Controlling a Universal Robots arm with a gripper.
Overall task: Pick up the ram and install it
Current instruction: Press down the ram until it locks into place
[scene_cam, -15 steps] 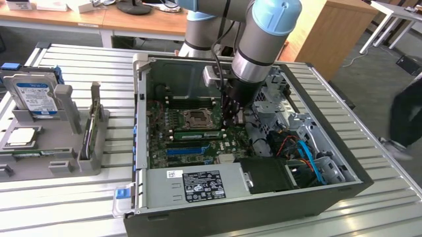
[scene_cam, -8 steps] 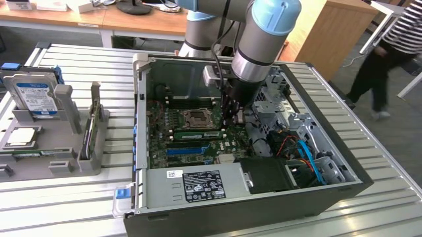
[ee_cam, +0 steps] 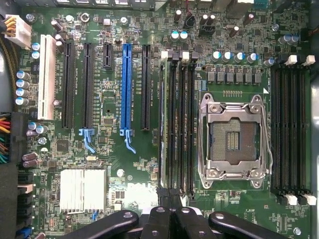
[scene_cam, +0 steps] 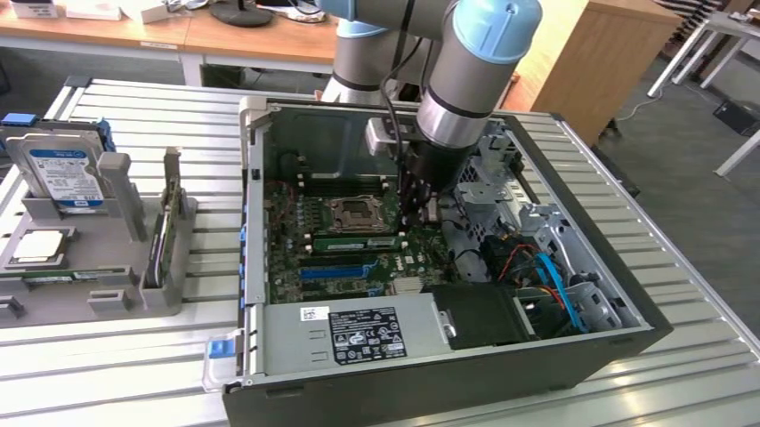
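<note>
Computer case is shown lying open on a slatted table, with the arm reaching down into it. On the exterior view's left, well apart from the case, a grey holder is seen carrying a silver drive with a blue-and-white label.

The motherboard is exposed inside the case. Its empty processor socket is flanked by two banks of black memory slots, and a long blue expansion slot is seen farther off.

The ram is located in the outermost slot of the bank between the processor socket and the expansion slots. It stands on edge and runs the full length of the slot. It is seen as a long, thin green board with a row of dark chips; in the exterior view it appears as a green strip just beside the socket.

The gripper is seen with its fingers drawn together, positioned at one end of that memory bank and clamped on nothing that can be made out. In the exterior view it is lowered close to the board.

The pick-up and the placing in the slot are judged complete. Whether the stick is pressed fully home, and whether the white end clips are latched, cannot be told.
</note>
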